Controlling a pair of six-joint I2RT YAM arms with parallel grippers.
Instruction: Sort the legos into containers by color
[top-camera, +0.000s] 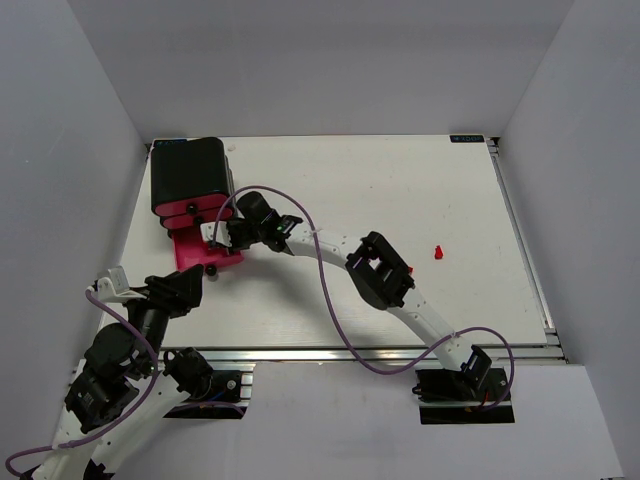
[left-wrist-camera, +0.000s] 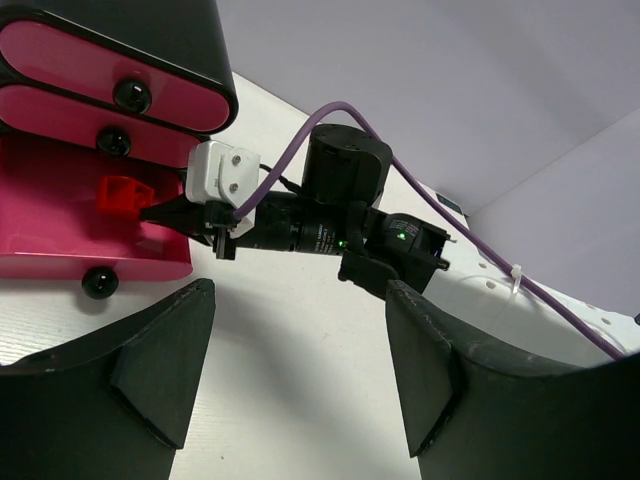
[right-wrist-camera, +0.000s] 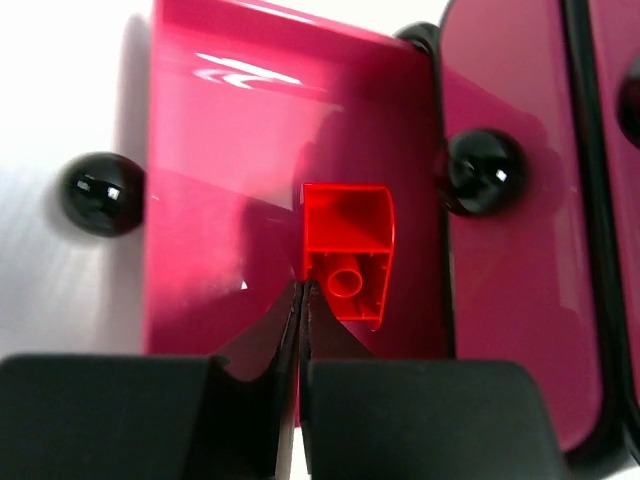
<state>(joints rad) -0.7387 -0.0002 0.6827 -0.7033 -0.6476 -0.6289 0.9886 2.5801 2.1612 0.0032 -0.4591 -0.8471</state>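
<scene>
Drop-off step: the right gripper, jaws together and empty, is hovering over the open glossy magenta plastic drawer, where a small red plastic brick is lying. The left gripper is idling with its jaws apart. The next move likely calls for fetching one of the two red bricks on the table.

Table: flat white top between pale walls, with an aluminium rail along the near edge. Standing on it in the far-left corner is one glossy black housing holding magenta-pink drawers, the lowest drawer drawn out toward the near side over the tabletop. Lying loose right of centre, well apart from the housing, are two small red bricks.
</scene>
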